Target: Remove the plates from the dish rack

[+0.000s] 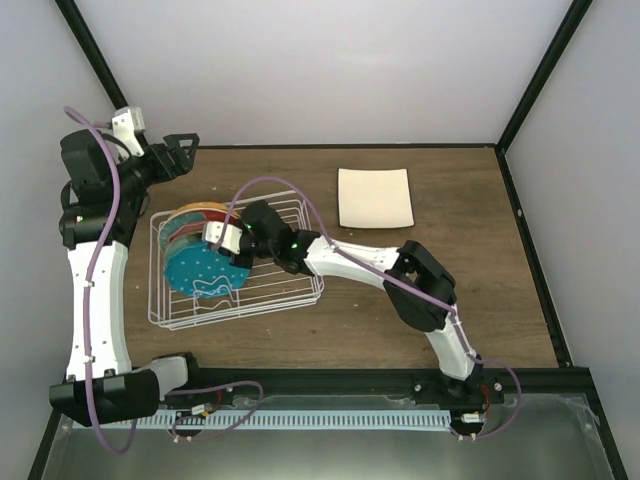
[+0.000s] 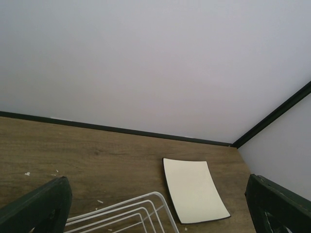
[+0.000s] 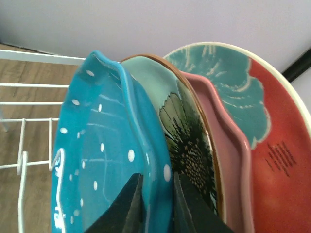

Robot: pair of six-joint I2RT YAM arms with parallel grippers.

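Note:
The white wire dish rack holds several upright plates at its left end. In the right wrist view they stand in a row: teal dotted plate, mint green flower plate, pink plate, red-and-teal floral plate. An orange rim shows at the far end of the stack. My right gripper is shut on the teal dotted plate's rim, one finger on each face. The square cream plate lies flat on the table. My left gripper is open and empty, raised at the back left.
The left wrist view shows the cream plate, a corner of the rack and bare wooden table up to the back wall. The rack's right half holds no plates. Black frame posts stand at the back corners.

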